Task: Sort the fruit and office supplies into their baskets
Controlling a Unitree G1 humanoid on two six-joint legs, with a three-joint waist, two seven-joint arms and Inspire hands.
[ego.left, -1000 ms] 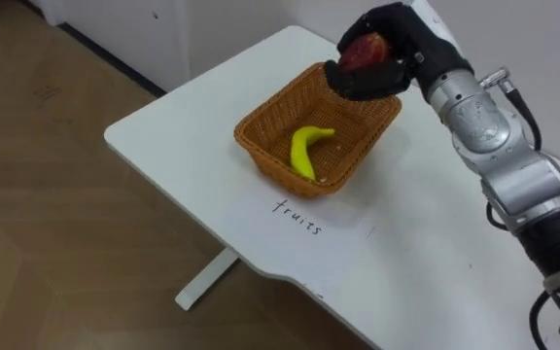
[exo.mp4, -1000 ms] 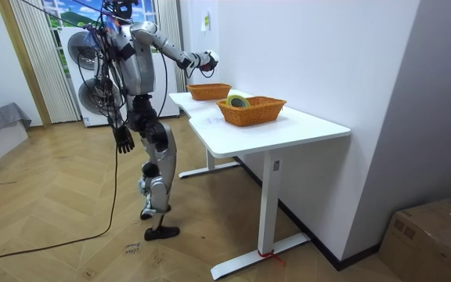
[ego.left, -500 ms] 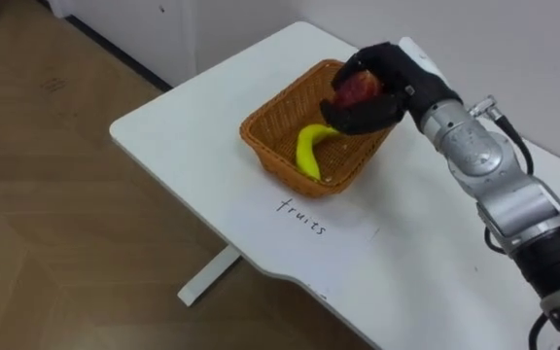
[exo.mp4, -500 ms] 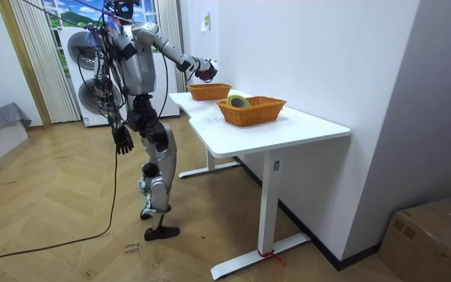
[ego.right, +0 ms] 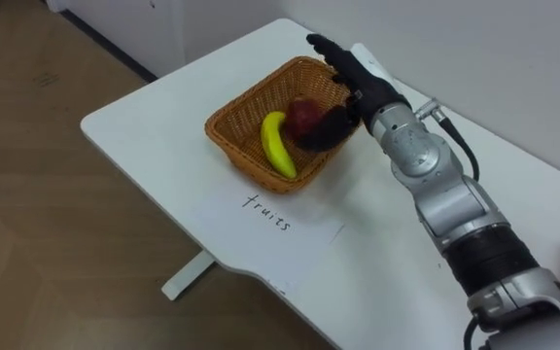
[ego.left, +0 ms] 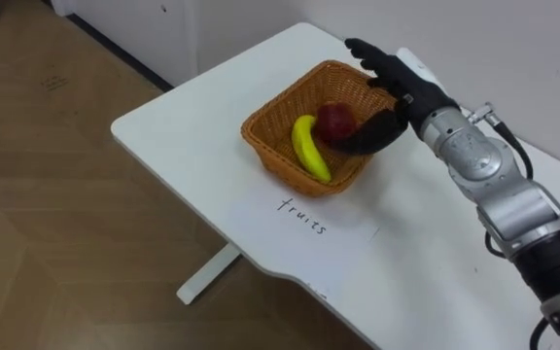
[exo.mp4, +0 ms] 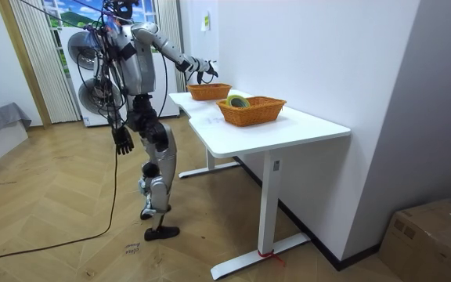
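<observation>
Hovering over the far rim of the brown woven wicker basket (ego.left: 268,154), the robot's right hand (ego.left: 402,87) is spread and empty, with a round red apple (ego.left: 334,121) and curved yellow banana (ego.left: 311,151) lying inside, so fruit sorting looks done.

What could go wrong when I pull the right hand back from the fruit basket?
The right hand is open, its thumb low beside the apple, so lifting out could nudge the apple or the banana next to it. The fingers reach over the far rim of the basket and might catch it, possibly dragging the basket across the table.
</observation>
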